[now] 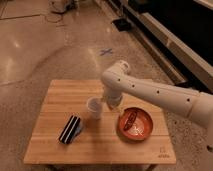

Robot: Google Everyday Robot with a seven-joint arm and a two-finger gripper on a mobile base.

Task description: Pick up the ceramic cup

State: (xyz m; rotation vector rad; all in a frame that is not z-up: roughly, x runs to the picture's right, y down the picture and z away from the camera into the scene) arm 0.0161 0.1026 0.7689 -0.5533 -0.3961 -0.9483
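The ceramic cup point(93, 107) is small, white and upright, near the middle of the wooden table point(57, 95). My gripper point(108, 102) hangs from the white arm point(150, 92), which reaches in from the right. It sits just right of the cup's rim, very close to it or touching it. The small pale bottle is hidden behind the arm.
A wide orange bowl point(135, 124) with a dark item inside stands right of the cup. A black and blue striped object point(71, 130) lies front left of the cup. The polished floor point(45, 45) surrounds the low table; a dark shelf unit point(175, 30) runs along the right.
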